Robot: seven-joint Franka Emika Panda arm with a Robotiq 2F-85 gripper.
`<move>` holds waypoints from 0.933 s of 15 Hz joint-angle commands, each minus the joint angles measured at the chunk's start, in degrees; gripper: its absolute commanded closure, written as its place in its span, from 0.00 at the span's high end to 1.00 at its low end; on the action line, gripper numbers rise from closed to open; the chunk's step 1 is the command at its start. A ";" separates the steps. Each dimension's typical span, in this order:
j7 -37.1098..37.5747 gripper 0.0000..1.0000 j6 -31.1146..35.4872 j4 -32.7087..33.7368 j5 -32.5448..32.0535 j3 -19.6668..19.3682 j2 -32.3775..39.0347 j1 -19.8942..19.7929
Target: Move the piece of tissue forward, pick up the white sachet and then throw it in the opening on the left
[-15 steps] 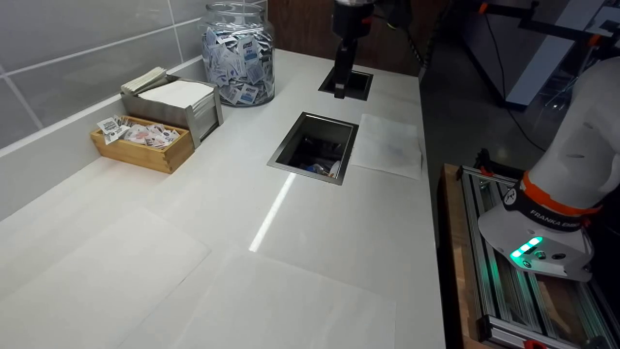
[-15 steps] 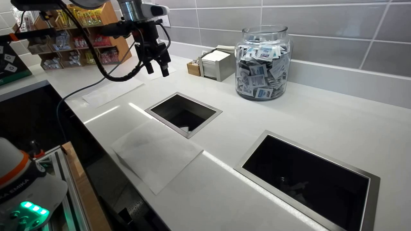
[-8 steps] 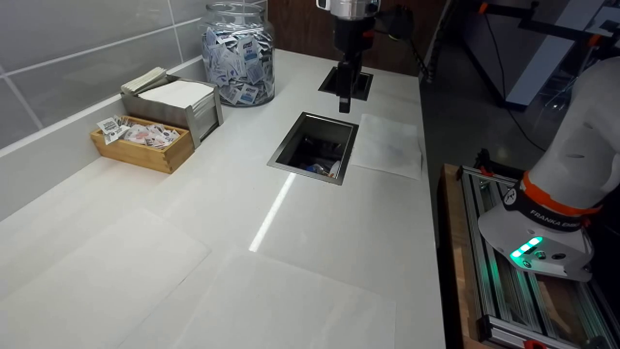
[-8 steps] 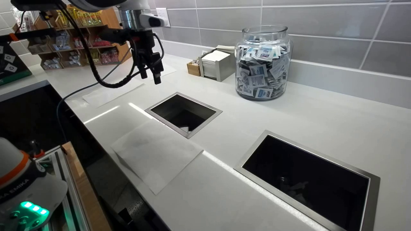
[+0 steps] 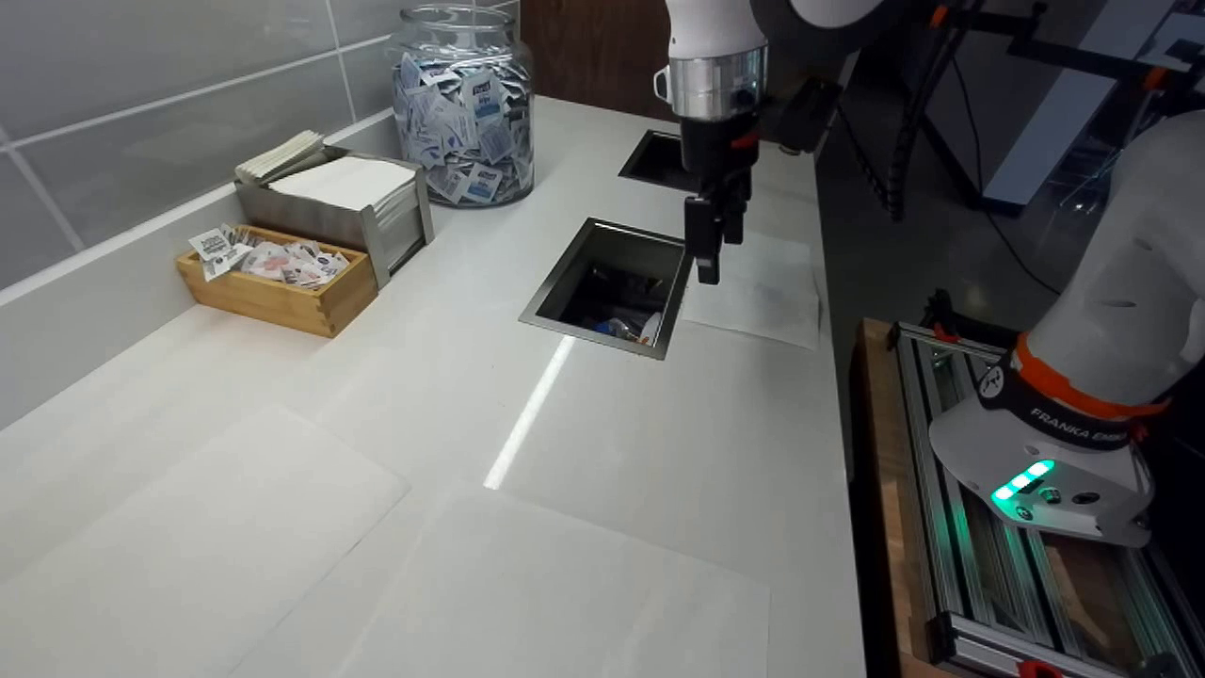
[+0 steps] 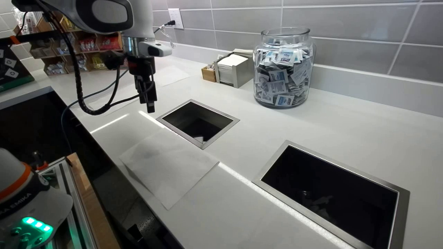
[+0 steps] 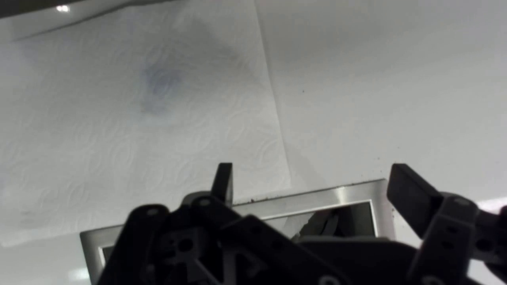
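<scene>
The gripper (image 7: 312, 174) hangs above the counter (image 5: 715, 424), directed downward; its jaws stand spread wide, as the wrist view confirms. The piece of tissue (image 5: 763, 287) lies on the counter, just beside an opening (image 7: 340, 194) framed in metal; whether the two touch cannot be determined. The tissue's opposite side reaches close to the counter edge facing the robot base (image 5: 1092, 471). A faint bluish patch (image 7: 160, 83) shows on the tissue in the wrist view. In an exterior view, a pale sheet (image 5: 207, 537) and a neighbouring sheet (image 5: 565, 593) lie well apart from the tissue. Another opening (image 6: 400, 214) is set into the same surface. Along the tiled wall (image 6: 349, 38), in both exterior views, stand a glass jar (image 6: 285, 37) filled with printed packets (image 6: 283, 76), a metal holder (image 5: 320, 224) carrying stacked napkins (image 5: 344, 179), and a wooden tray (image 5: 254, 298) of small packets (image 5: 297, 262), just beside the holder. The opening beside the tissue contains litter (image 5: 621, 328) of unclear nature.
</scene>
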 commanded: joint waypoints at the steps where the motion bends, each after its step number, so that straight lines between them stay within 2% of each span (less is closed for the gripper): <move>1: 5.31 1.00 1.02 -4.50 -3.16 1.15 -1.36 -0.40; 7: 5.72 1.00 4.31 -6.92 -8.21 1.40 0.19 -0.39; 14: 3.85 1.00 13.10 -9.02 -10.42 0.69 3.57 -1.00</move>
